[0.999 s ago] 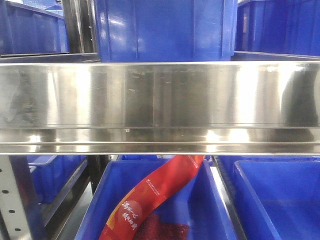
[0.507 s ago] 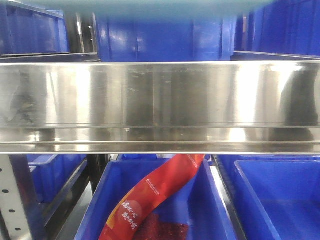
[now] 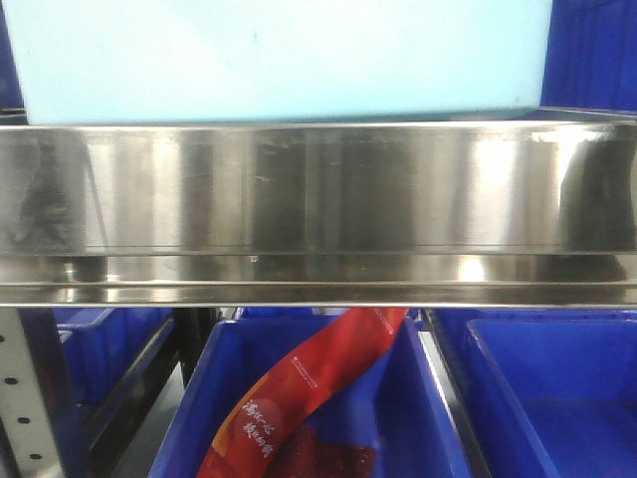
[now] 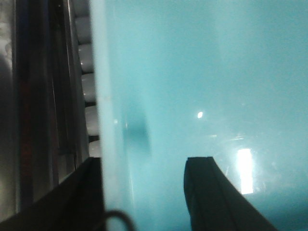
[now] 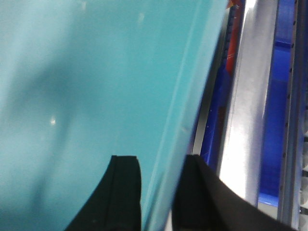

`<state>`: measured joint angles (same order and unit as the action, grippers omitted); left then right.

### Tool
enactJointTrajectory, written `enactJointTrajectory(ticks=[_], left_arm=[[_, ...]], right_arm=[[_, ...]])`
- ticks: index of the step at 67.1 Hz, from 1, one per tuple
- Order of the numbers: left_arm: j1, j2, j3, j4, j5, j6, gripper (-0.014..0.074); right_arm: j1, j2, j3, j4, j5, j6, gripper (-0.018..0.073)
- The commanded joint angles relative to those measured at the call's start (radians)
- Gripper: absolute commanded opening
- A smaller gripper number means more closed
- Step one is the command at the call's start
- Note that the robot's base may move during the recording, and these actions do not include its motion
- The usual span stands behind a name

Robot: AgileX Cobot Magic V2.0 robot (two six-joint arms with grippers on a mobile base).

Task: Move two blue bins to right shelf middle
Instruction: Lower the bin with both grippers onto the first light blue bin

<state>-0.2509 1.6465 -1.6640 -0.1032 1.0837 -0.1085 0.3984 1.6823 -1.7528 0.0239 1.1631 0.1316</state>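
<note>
Pale blue rigid plastic bin (image 4: 202, 72) fills both wrist views, each side wall pinched between black fingers: the left tool (image 4: 144, 192) is clamped over one rim wall, the right tool (image 5: 156, 192) over the opposite one. Smooth and glossy, it looks stiff, likely light but slippery, so the rim grips suit it. Farther off, it hangs just above the shiny brushed-steel right shelf (image 3: 318, 189) front rail, dark blue plastic bins (image 3: 557, 398) below.
</note>
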Motion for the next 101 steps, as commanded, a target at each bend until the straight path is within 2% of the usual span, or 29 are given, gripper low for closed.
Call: enactJointTrajectory(ticks=[1,7,12,16,35,40,47,54,59,64,66,74,89,101], left_arm=[[-0.004,-0.019,-0.011,-0.044,0.015,0.026,0.0313],[-0.004,-0.021,-0.011,-0.044,0.015,0.026,0.0473],[-0.004,-0.025,-0.011,-0.044,0.021,0.026,0.0576],[-0.004,-0.035,-0.013,-0.044,0.025,0.026,0.0615],[-0.004,-0.165,-0.013,-0.048,0.021,0.026,0.0599],[-0.004,-0.217,-0.013,-0.048,0.021,0.026,0.0599],[-0.004,-0.304,-0.013,-0.045,0.019,0.026,0.0539],[-0.004,-0.367,-0.013,-0.023,0.017,0.026,0.0340],[-0.004,-0.414,-0.002,0.007,0.008,0.026,0.0129],[-0.004,-0.464,0.035,0.048,-0.017,0.026,-0.0062],[-0.004,-0.483,0.053,0.061,-0.026,0.026,-0.0116],[-0.004,-0.593,0.200,0.113,-0.113,0.026,-0.0111],[-0.004,-0.836,0.558,0.118,-0.380,0.026,-0.0111],[-0.004,-1.044,0.852,0.160,-0.575,0.026,-0.0111]], right_arm=[[-0.008,0.009,-0.007,-0.066,-0.013,0.007,0.0181],[-0.008,0.005,-0.007,-0.068,-0.013,0.007,0.0438],[-0.008,-0.007,-0.009,-0.068,-0.013,0.009,0.0580],[-0.008,-0.018,-0.013,-0.073,-0.013,0.009,0.0569],[-0.008,-0.138,-0.013,-0.075,-0.055,0.009,0.0557],[-0.008,-0.183,-0.013,-0.075,-0.071,0.009,0.0510],[-0.008,-0.254,-0.008,-0.075,-0.084,0.009,0.0321],[-0.008,-0.318,0.028,-0.087,-0.106,0.009,0.0090],[-0.008,-0.369,0.082,-0.098,-0.140,0.009,-0.0067],[-0.008,-0.430,0.162,-0.103,-0.189,0.009,-0.0166],[-0.008,-0.456,0.193,-0.105,-0.207,0.009,-0.0161],[-0.008,-0.566,0.386,-0.124,-0.310,0.009,-0.0160],[-0.008,-0.799,0.764,-0.134,-0.575,0.009,-0.0162],[-0.008,-0.990,1.022,-0.137,-0.761,0.002,-0.0162]])
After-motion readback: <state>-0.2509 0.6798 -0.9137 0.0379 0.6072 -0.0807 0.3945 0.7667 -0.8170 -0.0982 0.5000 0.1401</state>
